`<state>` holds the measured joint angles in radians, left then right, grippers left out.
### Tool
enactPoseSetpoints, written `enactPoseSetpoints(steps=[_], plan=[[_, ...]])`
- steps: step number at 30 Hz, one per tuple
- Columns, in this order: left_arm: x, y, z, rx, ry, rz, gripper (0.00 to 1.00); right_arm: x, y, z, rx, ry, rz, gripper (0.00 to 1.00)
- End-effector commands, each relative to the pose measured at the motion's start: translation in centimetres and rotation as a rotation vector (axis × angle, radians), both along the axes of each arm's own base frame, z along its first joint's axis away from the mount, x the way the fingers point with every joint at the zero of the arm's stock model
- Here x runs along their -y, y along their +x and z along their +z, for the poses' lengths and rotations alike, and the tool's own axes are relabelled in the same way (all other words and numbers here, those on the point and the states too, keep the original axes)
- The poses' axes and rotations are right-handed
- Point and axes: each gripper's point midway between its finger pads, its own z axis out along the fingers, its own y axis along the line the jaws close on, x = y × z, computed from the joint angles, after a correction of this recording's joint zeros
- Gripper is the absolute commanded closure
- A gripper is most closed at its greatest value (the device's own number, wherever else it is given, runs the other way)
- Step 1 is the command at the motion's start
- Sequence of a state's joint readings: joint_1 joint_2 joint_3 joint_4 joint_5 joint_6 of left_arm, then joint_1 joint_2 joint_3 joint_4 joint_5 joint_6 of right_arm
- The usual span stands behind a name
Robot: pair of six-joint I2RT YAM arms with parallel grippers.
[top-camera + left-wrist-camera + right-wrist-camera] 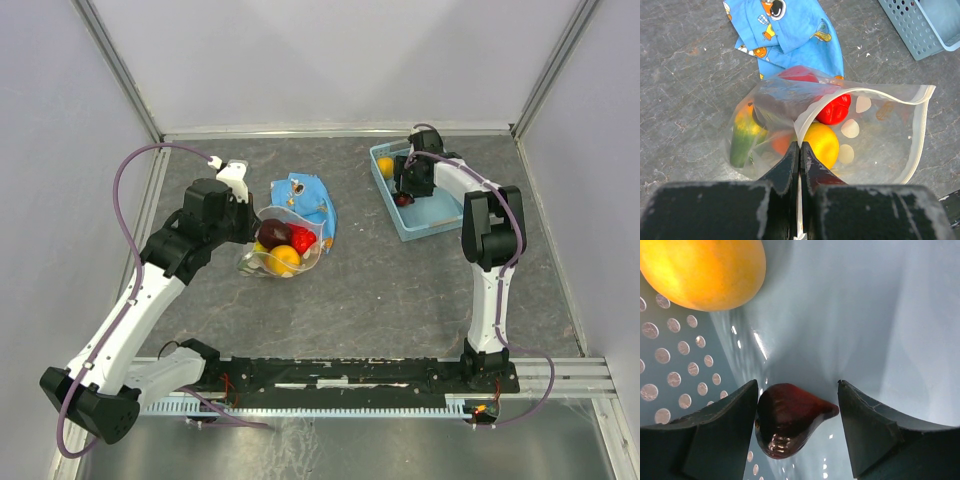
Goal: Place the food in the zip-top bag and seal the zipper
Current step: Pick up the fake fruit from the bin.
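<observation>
Clamping zip-top bag (880, 145) rim, left gripper (800, 150); fruits (822, 142) inside hazy through plastic.

Grey mottled tabletop (400, 290); pale walls (330, 60) around.

fruits (822, 142) in bag (890, 145), cloth (790, 30) behind, basket (437, 215) far right

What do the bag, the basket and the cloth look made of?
Zip-top bag: thin clear glossy plastic film; fruit shows through, it creases.
Basket: light blue rigid plastic, probably moulded; rows of round holes, smooth sheen.
Cloth: blue printed fabric, matte, lying in soft folds.
</observation>
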<state>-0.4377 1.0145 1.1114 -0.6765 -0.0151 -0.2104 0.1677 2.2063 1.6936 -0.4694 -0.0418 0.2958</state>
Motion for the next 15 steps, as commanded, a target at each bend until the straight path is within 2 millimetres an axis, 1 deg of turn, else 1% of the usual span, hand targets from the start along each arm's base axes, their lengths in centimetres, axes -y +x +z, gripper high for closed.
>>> enactPoseSetpoints(steps=[1,10,15], plan=[[0.4,0.7,1.5,0.074,-0.011,-0.033,0.97,0.9,-1.0,0.9,-0.013,-0.025,-0.008,0.26],[0.4,0.7,1.5,0.073,-0.012,-0.033,0.97,1.2,-1.6,-0.1,-0.047,-0.045,-0.003,0.26],[0.5,0.7,1.5,0.073,-0.013,-0.034,0.97,1.3,-2.1,-0.2,-0.062,-0.051,0.000,0.30]])
